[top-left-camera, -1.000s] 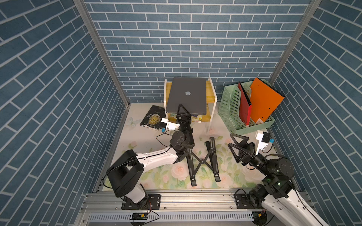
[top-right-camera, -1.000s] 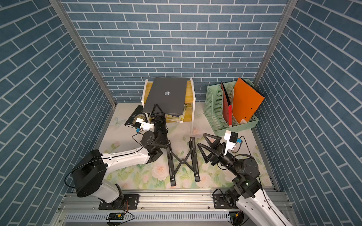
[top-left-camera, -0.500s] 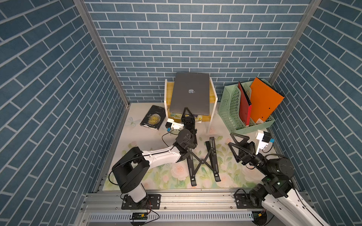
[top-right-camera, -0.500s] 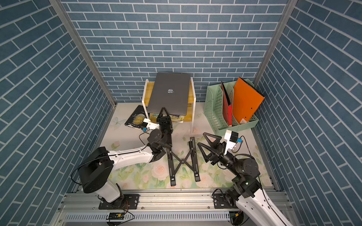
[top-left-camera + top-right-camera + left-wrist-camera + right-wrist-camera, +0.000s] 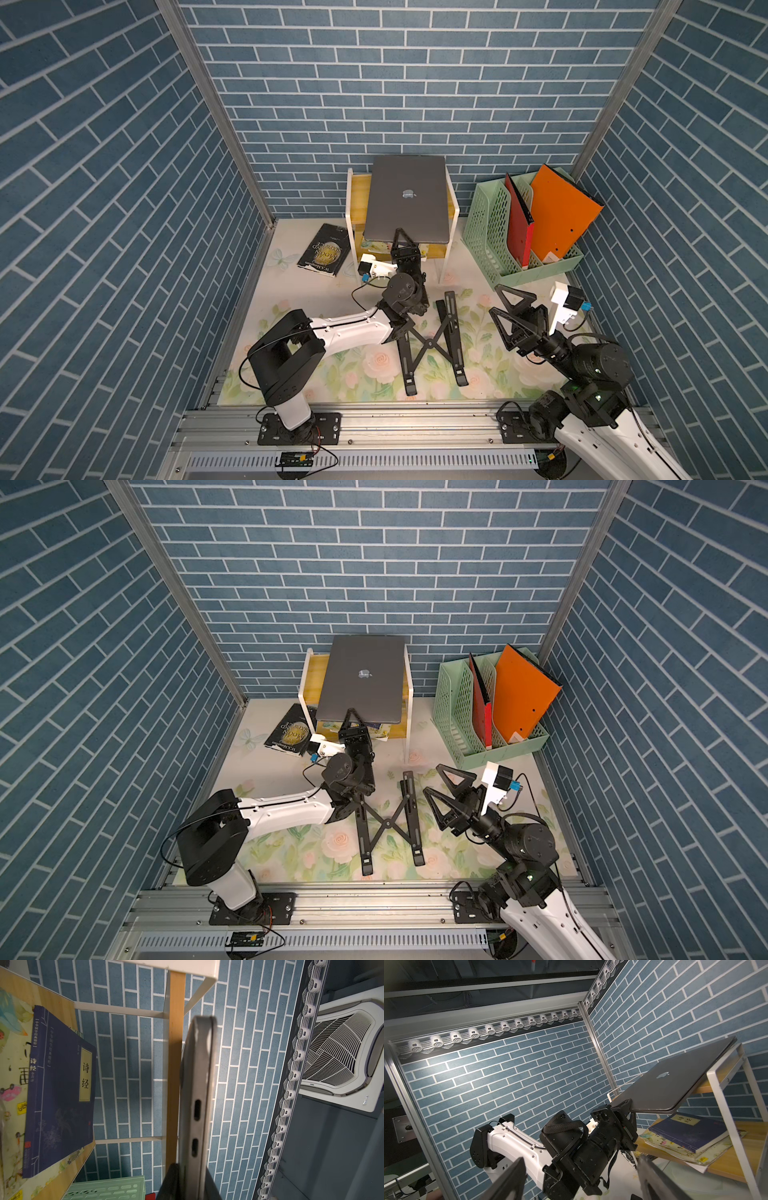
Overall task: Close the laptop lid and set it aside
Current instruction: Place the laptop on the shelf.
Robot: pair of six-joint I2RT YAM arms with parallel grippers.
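Item 1: laptop (image 5: 407, 208), laptop lid (image 5: 361, 688) shut, logo up, lying atop white-framed shelf (image 5: 454, 216), near edge overhanging. Left gripper (image 5: 401, 240) clamping that near edge between its 2 jaws. Right gripper (image 5: 505, 301) hovering well apart, jaws gaping, holding nothing.

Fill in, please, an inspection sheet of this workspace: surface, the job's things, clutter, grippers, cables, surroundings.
Surface: floral mat; no spill seen.
Job's things: laptop with lid closed; it lies on top of the white shelf rack, near edge overhanging.
Clutter: black folding stand and dark book on the mat; books on the lower shelf; green file holder with red folder and orange folder.
Grippers: left gripper shut on the laptop's near edge; right gripper open, over the mat, holding nothing.
Cables: black cable loops at the left wrist, clear of the laptop.
Surroundings: blue brick-pattern walls; metal rail in front.
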